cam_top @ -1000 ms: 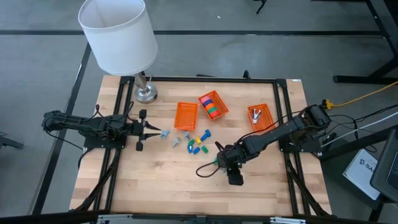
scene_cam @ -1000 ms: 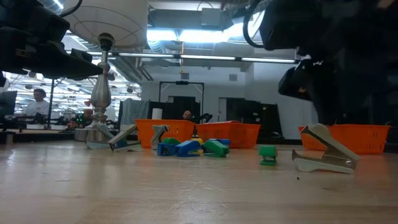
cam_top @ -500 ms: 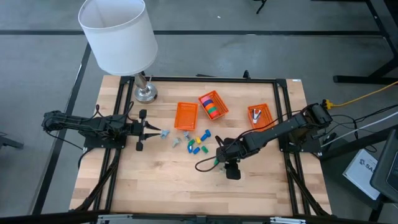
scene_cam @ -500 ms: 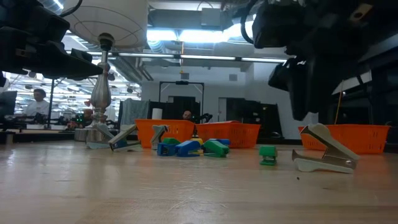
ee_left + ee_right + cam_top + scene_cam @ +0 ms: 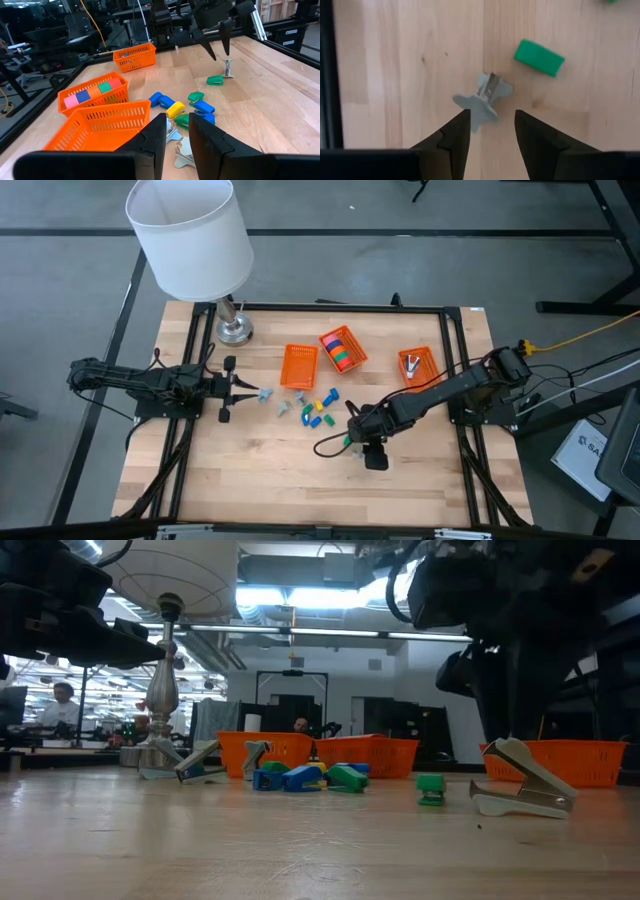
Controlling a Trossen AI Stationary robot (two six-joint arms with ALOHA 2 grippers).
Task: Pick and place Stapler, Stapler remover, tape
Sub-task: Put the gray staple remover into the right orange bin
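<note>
— Change on light wooden slatted table [image 5: 260,470]?
— Right gripper [image 5: 490,120] swung inward; now hanging straight over small grey metal claw-shaped stapler remover [image 5: 482,100] lying mid-table. Partly open, pinching nothing.
— Left gripper [image 5: 177,130]?
— Parked at left side, narrowly parted, empty.
— Meaning?
— Probably lined up for descent, then carry to orange mesh basket [image 5: 420,365].

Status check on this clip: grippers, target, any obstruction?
Right gripper open, poised over grey staple remover, not touching. Left gripper waiting, empty, near the loose pile. Green block beside the remover, clear of the gripper.
</note>
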